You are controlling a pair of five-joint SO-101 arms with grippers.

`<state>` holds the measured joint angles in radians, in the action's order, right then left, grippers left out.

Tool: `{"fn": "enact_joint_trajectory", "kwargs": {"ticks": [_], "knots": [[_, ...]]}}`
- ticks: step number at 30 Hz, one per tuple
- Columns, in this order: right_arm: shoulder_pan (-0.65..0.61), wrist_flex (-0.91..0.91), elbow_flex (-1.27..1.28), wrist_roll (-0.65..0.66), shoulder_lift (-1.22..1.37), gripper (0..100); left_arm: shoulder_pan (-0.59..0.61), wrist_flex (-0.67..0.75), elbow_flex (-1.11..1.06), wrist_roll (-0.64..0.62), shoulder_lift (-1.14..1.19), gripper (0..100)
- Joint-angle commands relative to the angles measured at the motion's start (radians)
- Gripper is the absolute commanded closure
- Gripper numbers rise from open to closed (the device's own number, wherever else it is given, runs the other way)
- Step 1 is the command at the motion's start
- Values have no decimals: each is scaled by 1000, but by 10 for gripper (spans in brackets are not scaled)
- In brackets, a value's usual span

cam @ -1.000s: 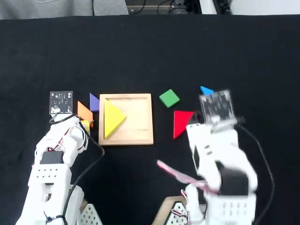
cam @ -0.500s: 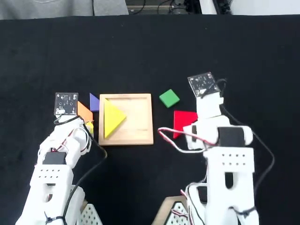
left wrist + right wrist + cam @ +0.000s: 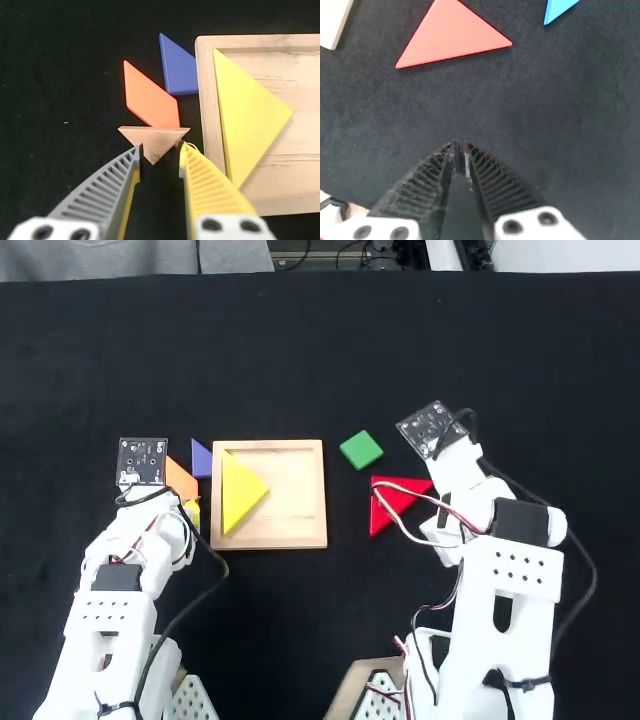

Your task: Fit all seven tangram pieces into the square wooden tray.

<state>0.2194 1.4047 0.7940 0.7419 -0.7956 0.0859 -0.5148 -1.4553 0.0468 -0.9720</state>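
**One piece in, six to go**

We count one piece seated so far. The large yellow triangle (image 3: 240, 492) lies flat inside the square wooden tray (image 3: 268, 540), against its left wall, and the rest of the tray floor is bare wood.

The left gripper (image 3: 160, 150) has its fingers pinching the small wooden triangle (image 3: 154, 140) by its sloping sides, just outside the tray's left rim. We cannot tell whether the piece is off the table. Beside it lie the orange parallelogram (image 3: 180, 478) and the dark blue triangle (image 3: 201, 458), the latter touching the tray.

On the tray's other side wait the green square (image 3: 361, 450), the large red triangle (image 3: 385, 505) and a light blue triangle (image 3: 560, 10). The right gripper (image 3: 459, 147) hangs near the red one, fingers pressed together and holding nothing.

By our reckoning the work is at an early stage.
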Motion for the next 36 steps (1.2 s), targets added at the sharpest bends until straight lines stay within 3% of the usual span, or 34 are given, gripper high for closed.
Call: {"fn": "enact_joint_trajectory", "kwargs": {"ticks": [1, 10, 13, 18, 20, 23, 24, 29, 32, 36], "knots": [[-25, -25, -4, 9, 2, 984, -13, 21, 10, 9, -2, 863], [-32, -281, 196, -123, 12, 983, -13, 21, 8, 9, -2, 863], [-34, -305, 159, -190, 13, 973, -13, 21, 8, 9, -2, 863], [-121, -239, 13, -324, 101, 810, -13, 21, 7, 11, -2, 863], [-190, -259, -27, -351, 188, 838, -13, 21, 7, 11, -2, 863], [-258, -325, -88, -368, 344, 984, -10, 21, 5, 11, -2, 863], [-259, -345, -111, -385, 397, 988, -8, 21, 5, 11, -2, 863], [-137, -368, -196, -523, 607, 988, -12, 21, 5, 11, -2, 863], [-32, -445, -217, -502, 704, 987, -13, 21, 5, 11, -2, 863], [-5, -526, -234, -465, 825, 987, -15, 21, 5, 11, -2, 863]]}}
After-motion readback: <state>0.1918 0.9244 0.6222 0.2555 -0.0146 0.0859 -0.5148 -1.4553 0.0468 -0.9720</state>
